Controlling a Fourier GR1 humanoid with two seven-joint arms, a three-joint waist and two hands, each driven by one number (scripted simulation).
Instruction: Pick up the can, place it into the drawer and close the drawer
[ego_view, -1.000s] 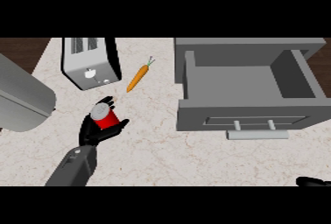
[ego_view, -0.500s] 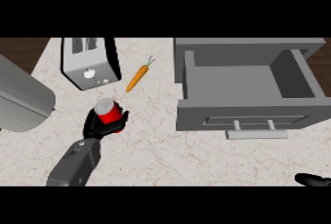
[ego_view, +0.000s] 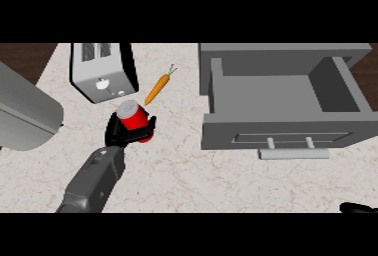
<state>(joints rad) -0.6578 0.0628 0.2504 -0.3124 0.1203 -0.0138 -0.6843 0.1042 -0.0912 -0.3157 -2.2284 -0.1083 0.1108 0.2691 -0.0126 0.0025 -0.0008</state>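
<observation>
A red can (ego_view: 134, 119) with a grey top stands tilted in my left hand (ego_view: 124, 134), whose fingers and thumb curl round its sides. It is left of centre on the marbled counter, just below the carrot. The grey drawer (ego_view: 221, 131) stands pulled open at the right, its inside bare and its bar handle (ego_view: 292, 154) facing me. Only a dark bit of my right hand (ego_view: 357, 208) shows at the lower right edge; its fingers are not visible.
An orange carrot (ego_view: 156, 90) lies between the can and the drawer. A silver toaster (ego_view: 102, 70) stands at the upper left. A large grey rounded body (ego_view: 23, 110) fills the left edge.
My left hand has closed round the can and carried it up and slightly to the right. The drawer, carrot and toaster have not moved.
</observation>
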